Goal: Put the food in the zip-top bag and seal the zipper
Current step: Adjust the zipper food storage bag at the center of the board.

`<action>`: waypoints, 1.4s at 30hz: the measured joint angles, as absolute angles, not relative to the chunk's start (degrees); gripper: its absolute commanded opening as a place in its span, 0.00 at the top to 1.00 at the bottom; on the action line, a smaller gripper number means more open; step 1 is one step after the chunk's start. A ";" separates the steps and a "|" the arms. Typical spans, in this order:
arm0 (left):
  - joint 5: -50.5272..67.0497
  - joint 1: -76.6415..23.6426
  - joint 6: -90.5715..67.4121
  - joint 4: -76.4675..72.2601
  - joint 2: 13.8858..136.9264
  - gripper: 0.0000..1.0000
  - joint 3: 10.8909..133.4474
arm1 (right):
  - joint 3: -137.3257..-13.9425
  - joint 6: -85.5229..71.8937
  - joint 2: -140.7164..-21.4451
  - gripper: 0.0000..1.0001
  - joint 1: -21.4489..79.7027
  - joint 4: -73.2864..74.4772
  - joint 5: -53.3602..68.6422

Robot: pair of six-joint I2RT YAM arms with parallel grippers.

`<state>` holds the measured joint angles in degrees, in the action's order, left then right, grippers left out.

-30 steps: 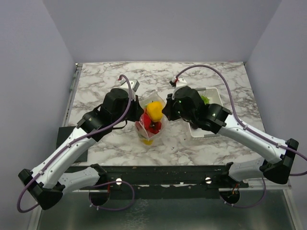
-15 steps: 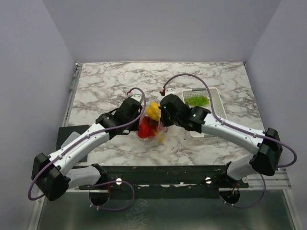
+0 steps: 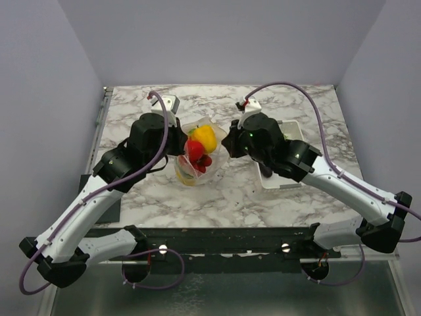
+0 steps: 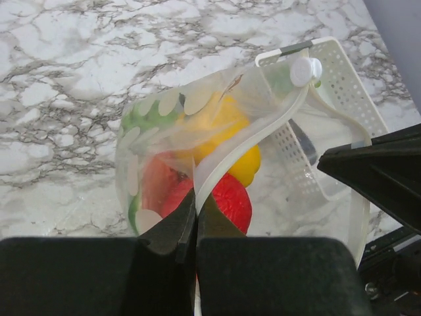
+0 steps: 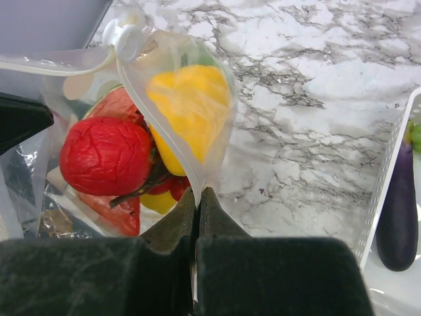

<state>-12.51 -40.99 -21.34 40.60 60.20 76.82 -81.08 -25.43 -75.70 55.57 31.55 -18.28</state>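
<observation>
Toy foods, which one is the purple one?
The long eggplant, lying in the white basket outside the zip-top bag. The others, inside the bag, are red, yellow and green.

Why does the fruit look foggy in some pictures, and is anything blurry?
Left wrist: the bag's cloudy plastic veils the yellow fruit, and the near fingers look soft. Right wrist: the red fruit is sharp, with glare on the bag at lower left. Top: even light, only soft shadows on the table.
</observation>
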 measured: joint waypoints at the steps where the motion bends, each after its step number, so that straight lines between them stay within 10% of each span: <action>1: -12.86 -40.99 -21.30 40.56 60.03 1.00 76.23 | -80.36 -25.47 -75.61 0.99 55.57 30.81 -18.26; 23: -18.57 -40.99 -19.90 39.51 62.35 1.00 64.27 | -72.27 -27.97 -79.90 0.99 55.57 28.34 -16.71; 42: -19.38 -40.99 -18.15 36.73 62.41 1.00 62.74 | -75.42 -27.33 -79.24 0.43 55.57 28.91 -17.02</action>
